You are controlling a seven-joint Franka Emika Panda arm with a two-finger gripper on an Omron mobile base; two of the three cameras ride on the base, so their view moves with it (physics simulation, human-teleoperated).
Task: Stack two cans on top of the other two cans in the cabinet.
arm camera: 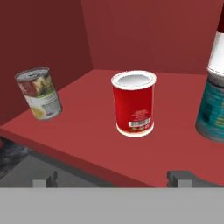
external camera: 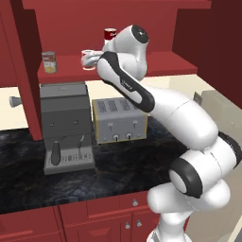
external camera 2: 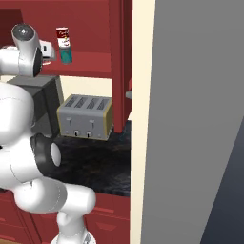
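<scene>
- Tan-labelled can [arm camera: 38, 94]: stands at the left end of the cabinet shelf [arm camera: 87, 131], near the left wall of the cabinet [external camera: 118, 28], well apart from the other cans; nothing rests on it, so it reads as the open stacking base
- Bright red can [arm camera: 133, 104]: upright on the shelf, centred ahead of the hand [arm camera: 113, 178]; judged the next item to lift
- Handling estimate for the bright red can: rigid metal cylinder, light, smooth and likely slippery on the label; take hold across the mid-height of the side wall, fingers on opposite sides, keeping the can vertical
- Hand: fingertips [arm camera: 180, 177] stand wide apart, short of the shelf edge, clamped on nothing; the gap looks wider than the can
- Teal can [arm camera: 212, 109]: at the right, with the dark red and white can [external camera 2: 62, 37] already set on top of it; one stack judged complete
- Below the cabinet: coffee machine [external camera: 64, 125] and toaster [external camera: 118, 118] on the dark counter [external camera: 118, 165]; keep the arm clear of both
</scene>
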